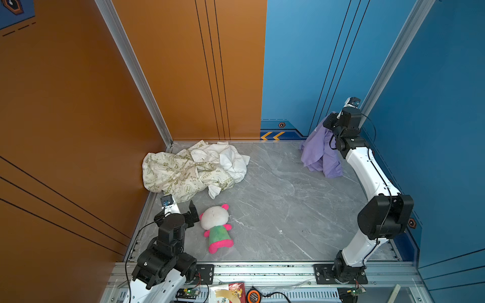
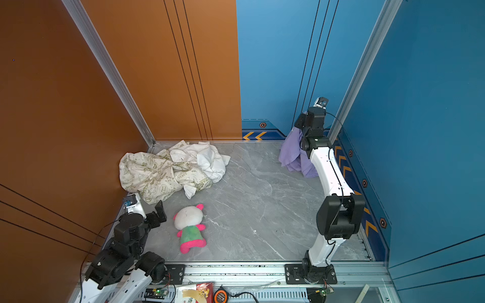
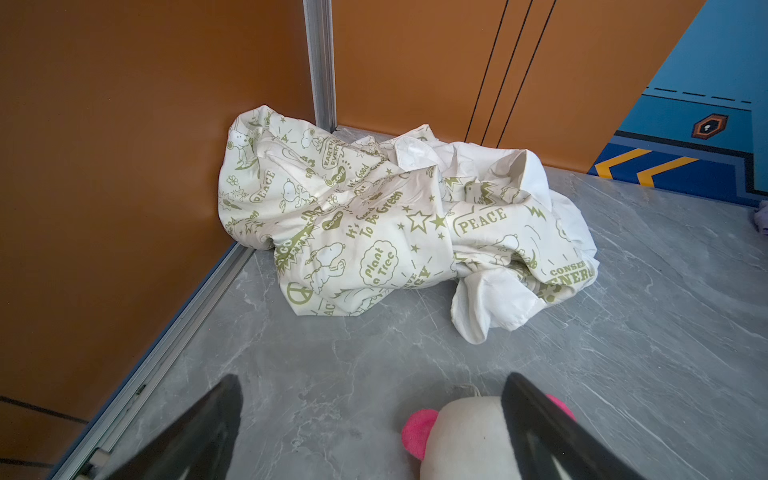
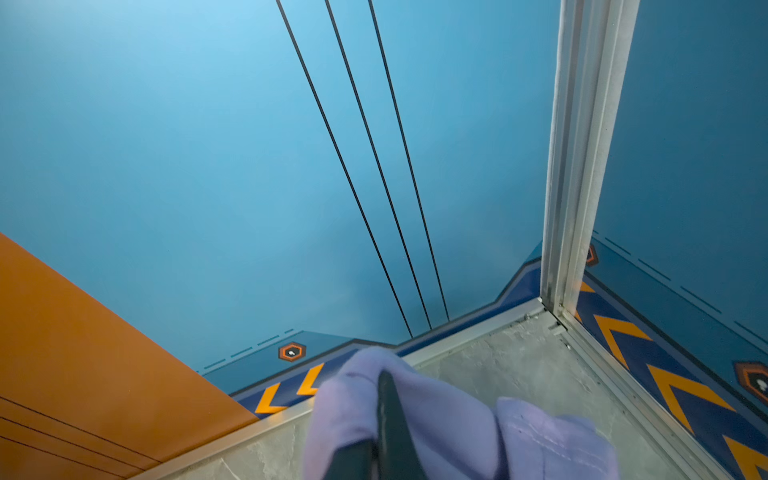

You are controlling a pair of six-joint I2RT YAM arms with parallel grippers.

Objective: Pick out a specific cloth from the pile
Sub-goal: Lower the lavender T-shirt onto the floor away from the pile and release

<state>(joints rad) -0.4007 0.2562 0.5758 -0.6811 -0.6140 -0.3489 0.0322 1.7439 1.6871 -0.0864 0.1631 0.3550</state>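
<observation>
Holding a lilac cloth (image 1: 317, 154) at the far right corner, well apart from the pile (image 1: 183, 168)

We see the right gripper (image 4: 385, 382) closed tight on the lilac cloth, pinching a fold near its top. The rest hangs down beside the arm toward the table (image 1: 275, 210). We cannot tell whether its lower edge touches the surface. In the right wrist view the cloth bunches on both sides of the dark fingers (image 4: 390, 419).

We find the pile in the far left corner in both top views, pressed against the orange wall. It is a rumpled heap of cream fabric with green doodles and words such as "PEACE", with plain white cloth tangled over its right side and a white end poking out at the front.

Our left gripper (image 3: 372, 378) sits low at the near left, jaws spread wide and holding nothing, pointed at the pile. A pink and green toy (image 1: 216, 225) lies on the table just beside it, its white head next to one finger (image 3: 536, 415)
</observation>
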